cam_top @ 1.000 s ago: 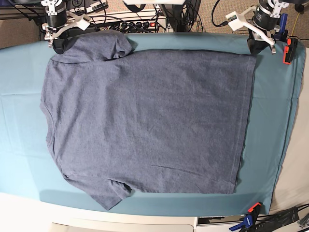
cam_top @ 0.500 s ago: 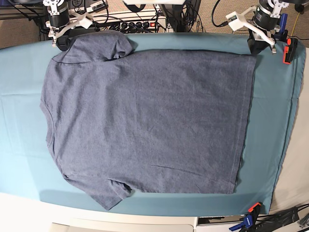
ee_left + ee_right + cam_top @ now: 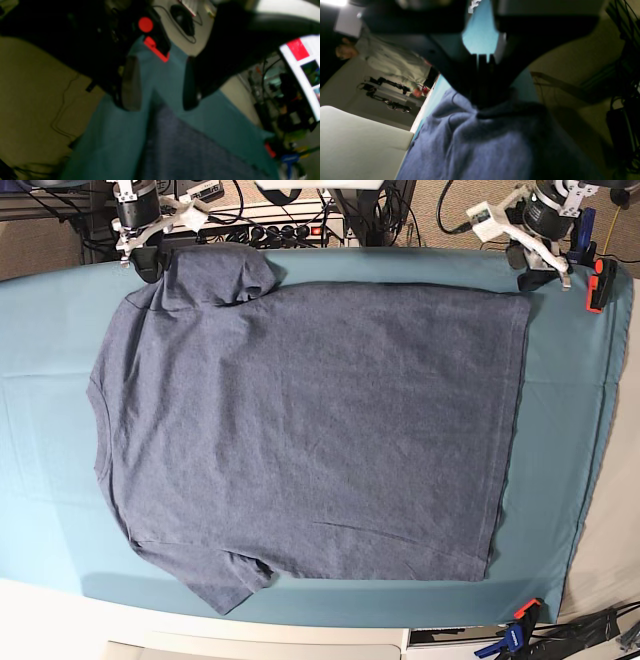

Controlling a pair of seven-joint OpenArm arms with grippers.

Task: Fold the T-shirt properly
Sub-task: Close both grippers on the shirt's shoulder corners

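The T-shirt, heathered slate-blue with its plain side up, lies spread flat across the teal cloth that covers the worktop; in the base view its neck end points left and its hem runs down the right. One sleeve sticks out at the near edge, and the other sleeve is bunched up at the far edge. The right gripper sits at that far left corner; in the right wrist view its fingers are pressed together, pinching a gathered ridge of the shirt fabric by the shoulder. The left gripper is at the far right corner of the hem; in the left wrist view its two dark fingers stand spread wide apart, with the shirt's corner lying on the cloth between and below them, not gripped. A red-and-black clamp grips the cloth's edge just beside that gripper, and a blue-and-orange clamp sits at the near right edge. No writing on the shirt can be read here.
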